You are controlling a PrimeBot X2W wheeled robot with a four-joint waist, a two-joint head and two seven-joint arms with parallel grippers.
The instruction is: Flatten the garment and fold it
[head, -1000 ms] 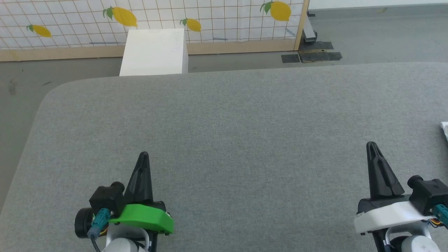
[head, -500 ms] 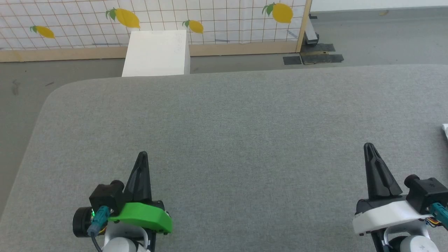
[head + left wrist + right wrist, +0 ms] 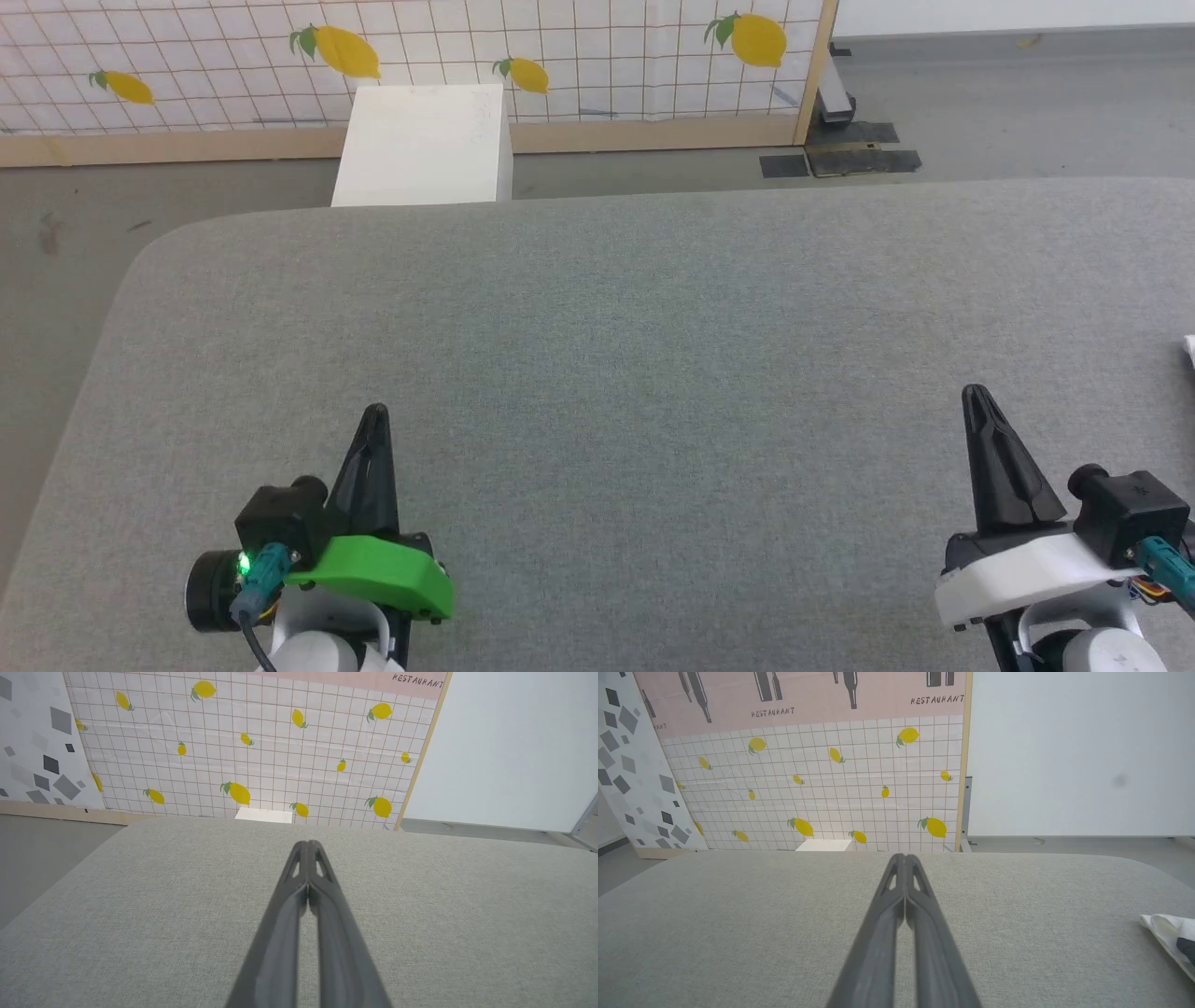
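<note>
Right wrist view looks along the right gripper [image 3: 903, 859], and its two fingers lie pressed together from root to tip, with nothing between them. They are held over the grey table [image 3: 738, 924] and point toward its far edge. From these fingers the garment [image 3: 1172, 936] lies off to the right, at the right edge of the table. What is seen of it is one white corner with a dark patch. The rest is cut by the frame, so its long axis cannot be told. The left gripper [image 3: 308, 845] is closed and empty in the same way. In the head view it stands by the left part of the near edge, well apart from the garment, with the right gripper between them. So the right arm is clearly the nearer one. I judge that the task is at its very start: the fingers must open and the arm, or the waist, must turn to the right before any flattening can begin.
</note>
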